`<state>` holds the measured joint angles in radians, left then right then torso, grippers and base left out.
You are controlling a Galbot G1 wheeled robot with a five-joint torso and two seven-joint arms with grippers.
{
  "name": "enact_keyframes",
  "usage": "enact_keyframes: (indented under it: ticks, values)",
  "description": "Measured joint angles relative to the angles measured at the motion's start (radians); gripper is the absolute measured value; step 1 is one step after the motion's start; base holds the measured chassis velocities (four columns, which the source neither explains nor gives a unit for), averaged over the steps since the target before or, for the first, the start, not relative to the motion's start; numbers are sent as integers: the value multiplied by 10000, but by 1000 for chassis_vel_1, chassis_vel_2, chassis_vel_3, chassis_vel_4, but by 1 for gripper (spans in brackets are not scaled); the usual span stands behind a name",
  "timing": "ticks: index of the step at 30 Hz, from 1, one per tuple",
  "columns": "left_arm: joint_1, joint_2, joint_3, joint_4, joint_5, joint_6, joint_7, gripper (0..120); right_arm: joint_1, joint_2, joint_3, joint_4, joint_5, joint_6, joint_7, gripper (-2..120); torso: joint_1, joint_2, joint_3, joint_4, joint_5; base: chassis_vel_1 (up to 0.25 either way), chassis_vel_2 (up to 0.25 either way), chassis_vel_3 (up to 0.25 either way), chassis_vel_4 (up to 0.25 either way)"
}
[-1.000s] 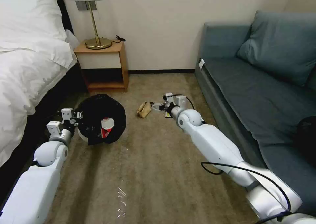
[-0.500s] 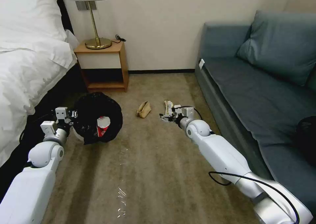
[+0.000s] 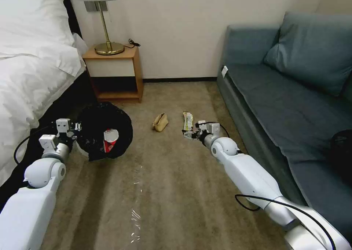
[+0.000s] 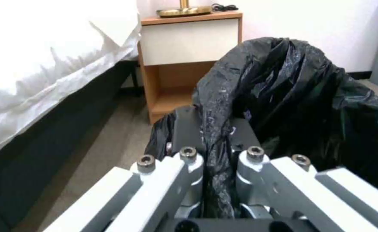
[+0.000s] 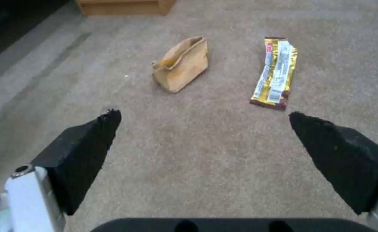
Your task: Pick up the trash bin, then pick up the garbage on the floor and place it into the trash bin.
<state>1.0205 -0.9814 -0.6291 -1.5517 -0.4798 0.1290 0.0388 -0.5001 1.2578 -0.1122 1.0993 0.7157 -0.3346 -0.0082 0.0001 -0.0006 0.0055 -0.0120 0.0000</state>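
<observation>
The left arm reaches forward and low, its left tool clamped tight on a fold of black plastic. The right arm stretches forward, its right tool spread wide.

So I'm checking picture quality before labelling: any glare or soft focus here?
Head view: a bright glare streak on the carpet. Left wrist view: the left pincer close to the lens looks soft, pinching the trash bin liner. Right wrist view: the right pincer pads blur; wrapper readable.

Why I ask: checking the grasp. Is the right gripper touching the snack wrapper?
Apart. The right wrist view shows the right gripper open, with bare carpet between its pads and the snack wrapper.
</observation>
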Motion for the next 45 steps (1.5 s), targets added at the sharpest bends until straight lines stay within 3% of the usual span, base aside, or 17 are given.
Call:
enact_keyframes:
  ticks: [45]
  values:
    - [111,-68,-167,-53,-87,-55,-47,4,-141,160,209,-342,-293,432,-407,100,0,0,2,-3,0,-18,17,16,-16]
